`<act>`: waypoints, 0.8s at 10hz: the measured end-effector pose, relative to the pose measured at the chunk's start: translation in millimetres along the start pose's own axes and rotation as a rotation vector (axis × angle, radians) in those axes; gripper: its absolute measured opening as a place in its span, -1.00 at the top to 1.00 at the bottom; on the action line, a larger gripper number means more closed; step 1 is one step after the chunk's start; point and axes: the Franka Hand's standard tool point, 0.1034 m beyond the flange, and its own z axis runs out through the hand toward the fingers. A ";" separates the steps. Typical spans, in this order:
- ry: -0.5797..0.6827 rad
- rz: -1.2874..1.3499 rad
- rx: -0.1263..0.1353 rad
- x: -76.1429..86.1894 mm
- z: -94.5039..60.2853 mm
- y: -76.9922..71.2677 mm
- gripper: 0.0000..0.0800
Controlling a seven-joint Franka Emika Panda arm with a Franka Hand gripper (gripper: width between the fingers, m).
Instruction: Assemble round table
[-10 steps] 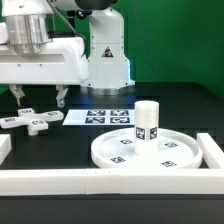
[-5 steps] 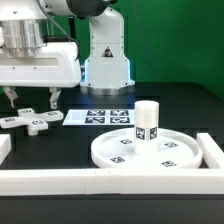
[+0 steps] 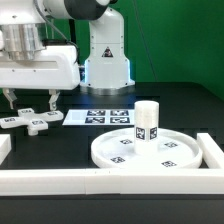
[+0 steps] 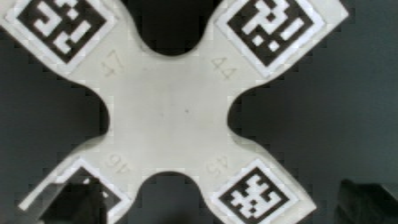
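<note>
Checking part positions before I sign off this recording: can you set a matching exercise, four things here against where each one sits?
Things: 1 cross-shaped piece; 2 post; 3 disc; 4 marker board.
Places: A upright on the disc; B below the open hand, exterior view's left; C flat before the robot base; D beside the white rails, exterior view's right.
Pairs: 1-B, 2-A, 3-D, 4-C.

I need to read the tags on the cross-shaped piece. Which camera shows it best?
The wrist view: the cross-shaped piece fills the picture, with its tags large on its arms. The exterior view shows the same piece small, below the open tool.
</note>
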 end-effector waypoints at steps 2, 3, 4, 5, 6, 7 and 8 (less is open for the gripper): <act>-0.005 -0.004 0.007 -7.4 3.3 3.6 -0.62; -0.006 -0.009 0.003 -12.4 5.8 4.9 -0.62; -0.009 -0.013 0.002 -14.4 7.0 5.9 -0.62; -0.004 -0.023 -0.004 -15.2 8.4 8.0 -0.62; -0.008 -0.029 -0.006 -16.6 10.7 10.1 -0.62; -0.012 -0.028 -0.008 -17.5 12.7 11.4 -0.62; -0.013 -0.029 -0.009 -17.5 13.4 12.1 -0.62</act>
